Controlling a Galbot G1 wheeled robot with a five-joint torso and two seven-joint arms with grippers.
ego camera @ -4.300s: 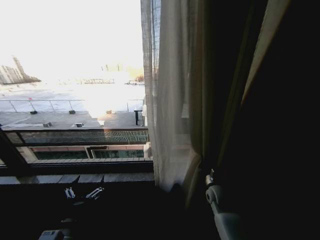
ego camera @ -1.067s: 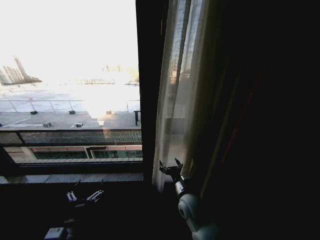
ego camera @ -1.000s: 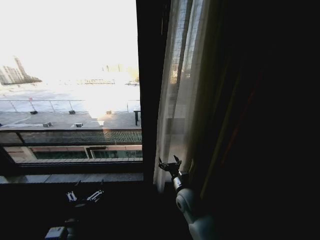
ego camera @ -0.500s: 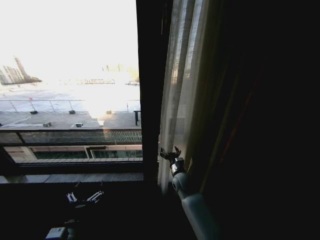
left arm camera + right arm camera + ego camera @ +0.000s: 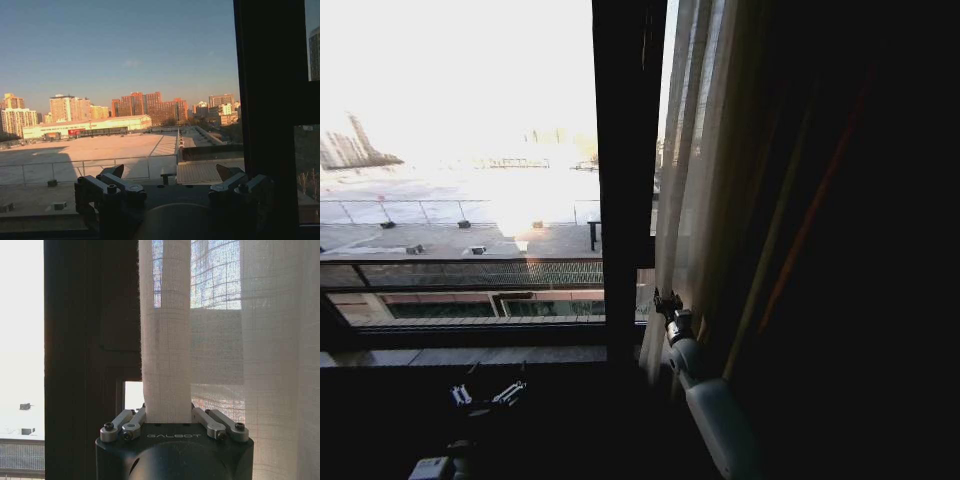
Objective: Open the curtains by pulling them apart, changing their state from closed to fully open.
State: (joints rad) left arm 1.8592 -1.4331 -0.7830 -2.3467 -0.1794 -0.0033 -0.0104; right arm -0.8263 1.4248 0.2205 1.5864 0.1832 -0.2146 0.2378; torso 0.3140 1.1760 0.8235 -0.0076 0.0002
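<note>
Right pincer (image 5: pixel 167 421) has a fold of the curtain (image 5: pixel 165 350) between its fingers beside the window frame (image 5: pixel 625 200); sheer fabric could slip free under pull. Left pincer (image 5: pixel 170 192) hangs open, low by the sill.

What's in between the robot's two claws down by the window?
In the head view, the dark window frame post stands between the left gripper, low at the sill, and the right gripper, closed on the curtains.

Dark window frame bar (image 5: pixel 620 200), sunlit rooftop (image 5: pixel 440 240) beyond the glass, distant orange high-rise buildings (image 5: pixel 145 105).
</note>
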